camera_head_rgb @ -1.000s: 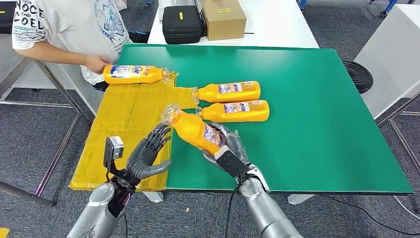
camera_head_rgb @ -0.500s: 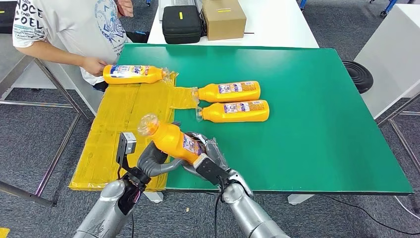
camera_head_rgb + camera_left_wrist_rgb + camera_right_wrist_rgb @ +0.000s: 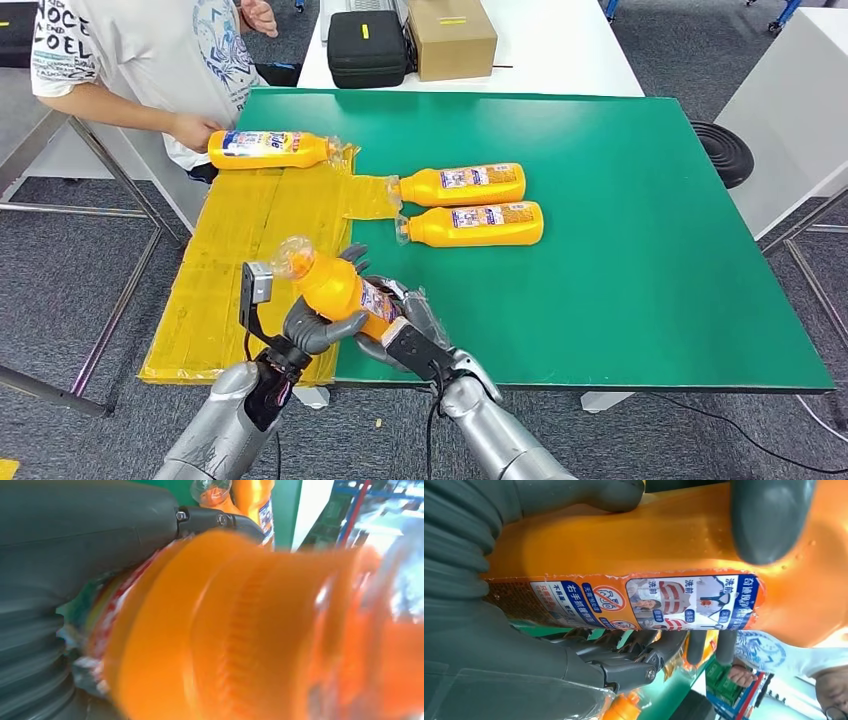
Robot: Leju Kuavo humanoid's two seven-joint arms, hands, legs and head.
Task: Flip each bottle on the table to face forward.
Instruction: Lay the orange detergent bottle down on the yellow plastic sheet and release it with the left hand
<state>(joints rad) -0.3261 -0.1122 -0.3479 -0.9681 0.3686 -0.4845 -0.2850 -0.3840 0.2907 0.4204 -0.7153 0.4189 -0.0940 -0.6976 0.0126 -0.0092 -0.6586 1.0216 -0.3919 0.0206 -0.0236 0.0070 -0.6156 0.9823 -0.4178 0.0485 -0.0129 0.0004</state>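
Now the right hand is holding one orange bottle point(image 3: 340, 290) above the desk's point(image 3: 640, 250) near edge, at about seven o'clock.

Its clear cap is tilting away toward eleven o'clock, while the left hand point(image 3: 312, 325) is open beside the shoulder and the right hand point(image 3: 405, 325) is cupping the labelled body, fingers point(image 3: 769, 515) pressing the plastic. It is looking light but glossy and slick, with walls likely to give, so the broad labelled middle seems the safest hold. Two more bottles point(image 3: 462, 185) are lying side by side at one o'clock; a fourth point(image 3: 268, 149) is lying at eleven, by a person's hand point(image 3: 190, 130).
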